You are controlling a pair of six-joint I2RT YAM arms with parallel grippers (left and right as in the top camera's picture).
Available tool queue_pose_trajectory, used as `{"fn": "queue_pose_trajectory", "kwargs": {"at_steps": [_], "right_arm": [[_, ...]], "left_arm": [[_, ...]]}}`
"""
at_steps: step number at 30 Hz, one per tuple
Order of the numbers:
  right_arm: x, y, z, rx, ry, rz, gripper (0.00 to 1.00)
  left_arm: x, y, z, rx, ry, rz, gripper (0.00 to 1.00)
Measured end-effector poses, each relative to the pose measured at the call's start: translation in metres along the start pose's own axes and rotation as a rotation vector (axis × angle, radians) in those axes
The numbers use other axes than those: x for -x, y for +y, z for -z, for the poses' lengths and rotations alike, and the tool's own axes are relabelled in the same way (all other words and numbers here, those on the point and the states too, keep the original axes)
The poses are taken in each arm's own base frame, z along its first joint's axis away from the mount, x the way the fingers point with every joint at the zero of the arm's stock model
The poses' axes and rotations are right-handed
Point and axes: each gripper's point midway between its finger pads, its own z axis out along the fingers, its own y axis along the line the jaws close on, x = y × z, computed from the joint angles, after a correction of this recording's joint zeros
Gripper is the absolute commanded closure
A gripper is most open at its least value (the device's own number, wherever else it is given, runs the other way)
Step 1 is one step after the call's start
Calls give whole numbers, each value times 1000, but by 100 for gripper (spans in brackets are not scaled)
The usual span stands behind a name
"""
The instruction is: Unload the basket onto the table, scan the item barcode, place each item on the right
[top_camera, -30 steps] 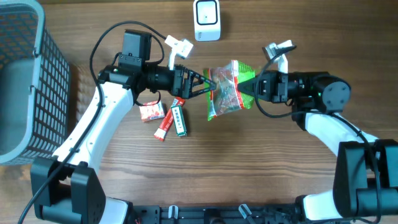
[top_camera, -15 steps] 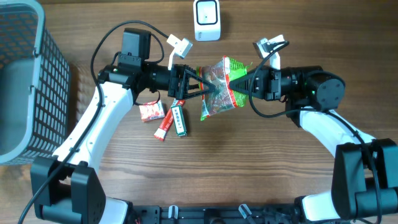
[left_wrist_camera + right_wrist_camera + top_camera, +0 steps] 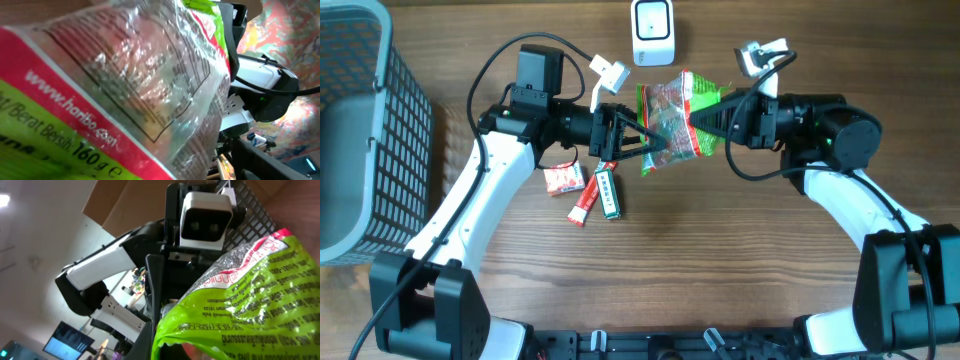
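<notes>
Right hand [image 3: 703, 122] pinching bag [image 3: 668, 112], left hand [image 3: 652, 142] closed on it too

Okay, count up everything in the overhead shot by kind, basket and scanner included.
Candy bag: 1
Small red packet: 1
Stick packs: 2, one red, one green
Scanner: 1
Basket: 1
Total: 6

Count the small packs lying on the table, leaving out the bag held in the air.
3, all by the left arm: a red-and-white packet, a red stick pack and a green stick pack beside it. The arm may hide more. The candy bag is not counted.
</notes>
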Motion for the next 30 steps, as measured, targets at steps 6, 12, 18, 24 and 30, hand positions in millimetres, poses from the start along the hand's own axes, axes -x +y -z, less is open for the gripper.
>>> {"fn": "queue_pose_trajectory", "kwargs": {"at_steps": [6,12,18,24,30], "right_arm": [[-6,0,0,-5,38,4,96],[-13,-1,0,-8,80,50,22],[-27,-16,2,-11,79,24,58],[-55,-20,-12,23,123,-19,70],[-58,-20,-14,29,128,11,90]], "left_arm": [[3,-8,0,-42,0,-36,65],[3,-8,0,-46,0,-31,96],[2,-11,0,-66,5,30,95],[-3,-5,0,-29,7,105,94],[-5,-4,-1,-25,12,116,89]]}}
